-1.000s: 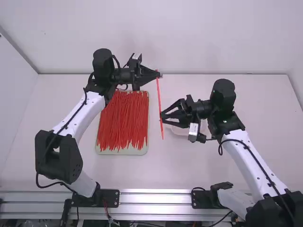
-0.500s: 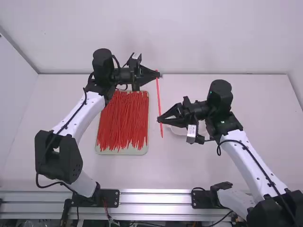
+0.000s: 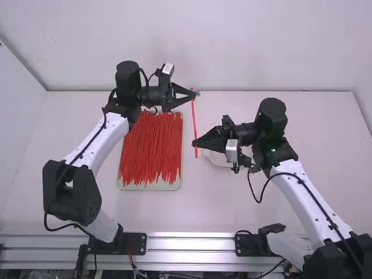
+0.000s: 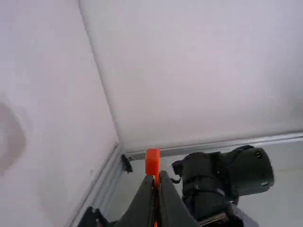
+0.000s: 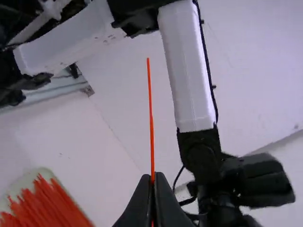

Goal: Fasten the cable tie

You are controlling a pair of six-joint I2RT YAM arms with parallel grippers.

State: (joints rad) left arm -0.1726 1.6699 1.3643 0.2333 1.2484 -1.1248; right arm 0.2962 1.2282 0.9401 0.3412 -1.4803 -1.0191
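A single red cable tie (image 3: 195,123) hangs above the table, right of the tray. My left gripper (image 3: 189,92) is shut on its upper end near the head (image 4: 152,162), which sticks out past the closed fingers. My right gripper (image 3: 195,142) is shut on the tie's lower part; in the right wrist view the thin red strap (image 5: 150,118) runs straight out from between the closed fingers (image 5: 162,189). A short tail shows below the right gripper in the high view.
A beige tray (image 3: 176,185) holding many loose red cable ties (image 3: 152,147) lies on the white table under the left arm. A small clear dish (image 3: 219,160) sits beneath the right gripper. The table's right half is bare apart from the dish.
My right gripper went from open beside the tie to shut on its lower part. The tie has risen slightly and the left gripper shifted a little.
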